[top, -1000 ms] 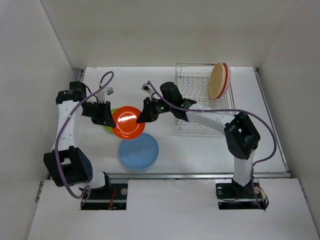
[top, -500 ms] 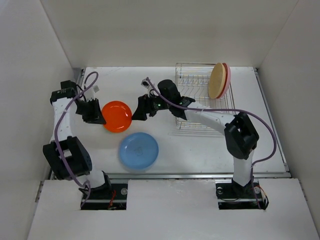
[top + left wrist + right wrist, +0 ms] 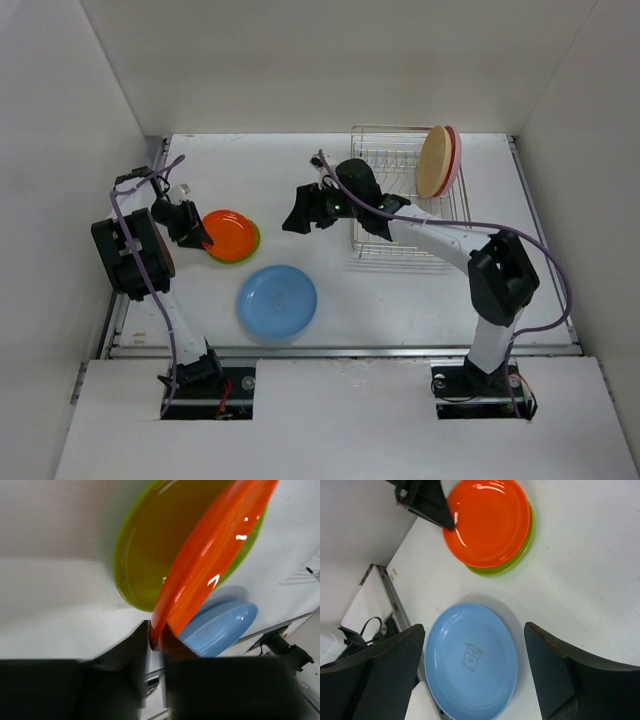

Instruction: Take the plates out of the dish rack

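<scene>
Left gripper (image 3: 207, 240) is pinching the rim of the orange plate (image 3: 232, 233), which is sitting tilted on the lime green plate (image 3: 145, 555), well left of the dish rack (image 3: 385, 165). I'd be lowering it flat and centred before letting go, so it isn't sliding off. Right gripper (image 3: 294, 219) is hanging wide open and empty just left of the rack. The yellow-orange plate (image 3: 435, 162) and pink plate (image 3: 456, 150) are standing in the rack's far right corner.

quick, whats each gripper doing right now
left gripper: closed on the rim of the orange plate
right gripper: open, holding nothing
</scene>
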Tool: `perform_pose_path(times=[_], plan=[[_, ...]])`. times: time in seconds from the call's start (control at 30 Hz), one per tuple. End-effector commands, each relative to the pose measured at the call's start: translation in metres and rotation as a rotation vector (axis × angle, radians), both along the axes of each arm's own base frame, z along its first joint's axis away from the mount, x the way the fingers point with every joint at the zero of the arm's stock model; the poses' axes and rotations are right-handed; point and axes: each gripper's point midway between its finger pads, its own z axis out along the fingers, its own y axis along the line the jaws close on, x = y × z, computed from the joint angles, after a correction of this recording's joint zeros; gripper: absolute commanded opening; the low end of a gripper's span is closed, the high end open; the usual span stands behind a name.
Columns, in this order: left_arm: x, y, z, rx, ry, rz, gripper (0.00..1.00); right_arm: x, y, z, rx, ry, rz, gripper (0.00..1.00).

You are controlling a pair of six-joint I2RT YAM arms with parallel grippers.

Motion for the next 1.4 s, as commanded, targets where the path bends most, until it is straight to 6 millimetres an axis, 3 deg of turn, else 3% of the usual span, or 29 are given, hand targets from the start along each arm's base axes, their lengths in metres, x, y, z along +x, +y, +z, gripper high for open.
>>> perform_pose_path(times=[0.0, 0.13, 0.37, 0.4, 0.47, 0.5, 0.53, 0.6, 0.63, 0.7, 0.73, 0.8, 0.83, 0.87, 0.9, 1.0, 1.03, 1.07, 1.1, 1.17, 1.37], plan=[[0.004, 0.005, 0.005, 0.019, 0.028, 0.035, 0.28, -0.005, -0.002, 0.032, 0.045, -0.069, -0.004, 0.86], [0.003, 0.013, -0.003, 0.065, 0.049, 0.028, 0.53, -0.007, -0.004, 0.041, 0.05, -0.086, -0.001, 0.86], [0.002, 0.022, 0.013, 0.132, -0.003, 0.014, 0.62, 0.001, -0.028, 0.053, -0.023, -0.103, -0.127, 0.88], [0.002, 0.022, 0.019, 0.14, -0.024, 0.007, 0.64, 0.014, -0.039, 0.061, -0.043, -0.124, -0.202, 0.89], [0.002, 0.025, 0.021, 0.159, -0.032, 0.0, 0.65, 0.02, -0.058, 0.056, -0.118, -0.102, -0.283, 0.89], [0.002, 0.023, 0.024, 0.172, -0.041, -0.008, 0.65, 0.037, -0.08, 0.059, -0.157, -0.119, -0.387, 0.91], [0.0, 0.023, 0.027, 0.174, -0.044, -0.016, 0.65, 0.045, -0.094, 0.067, -0.174, -0.134, -0.447, 0.91], [-0.001, 0.025, 0.034, 0.193, -0.063, -0.014, 0.65, 0.056, -0.127, 0.065, -0.248, -0.122, -0.569, 0.92], [-0.003, 0.024, 0.043, 0.202, -0.087, -0.012, 0.65, 0.075, -0.159, 0.071, -0.29, -0.146, -0.7, 0.92], [-0.01, 0.027, 0.05, 0.24, -0.104, -0.016, 0.65, 0.084, -0.201, 0.082, -0.349, -0.166, -0.842, 0.92], [-0.011, 0.029, 0.063, 0.267, -0.15, -0.01, 0.65, 0.097, -0.238, 0.088, -0.407, -0.2, -0.997, 0.92], [-0.016, 0.034, 0.078, 0.329, -0.21, -0.005, 0.66, 0.106, -0.284, 0.104, -0.47, -0.251, -1.183, 0.92], [-0.019, 0.035, 0.075, 0.337, -0.196, -0.004, 0.66, 0.108, -0.284, 0.101, -0.488, -0.252, -1.177, 0.91], [-0.02, 0.037, 0.085, 0.364, -0.237, 0.004, 0.66, 0.114, -0.303, 0.109, -0.511, -0.273, -1.25, 0.9], [-0.021, 0.039, 0.088, 0.385, -0.253, -0.001, 0.66, 0.12, -0.31, 0.1, -0.562, -0.267, -1.267, 0.87], [-0.027, 0.041, 0.095, 0.414, -0.275, -0.003, 0.66, 0.137, -0.339, 0.106, -0.636, -0.279, -1.375, 0.7], [-0.03, 0.04, 0.099, 0.418, -0.281, -0.01, 0.66, 0.145, -0.344, 0.093, -0.681, -0.264, -1.388, 0.65], [-0.031, 0.041, 0.102, 0.43, -0.288, -0.007, 0.66, 0.15, -0.355, 0.092, -0.7, -0.263, -1.428, 0.58], [-0.033, 0.041, 0.099, 0.427, -0.279, -0.008, 0.66, 0.156, -0.36, 0.098, -0.703, -0.273, -1.446, 0.56], [-0.036, 0.04, 0.101, 0.429, -0.279, -0.017, 0.66, 0.168, -0.364, 0.087, -0.739, -0.269, -1.459, 0.47], [-0.048, 0.041, 0.101, 0.454, -0.273, -0.034, 0.66, 0.18, -0.386, 0.075, -0.867, -0.288, -1.546, 0.45]])
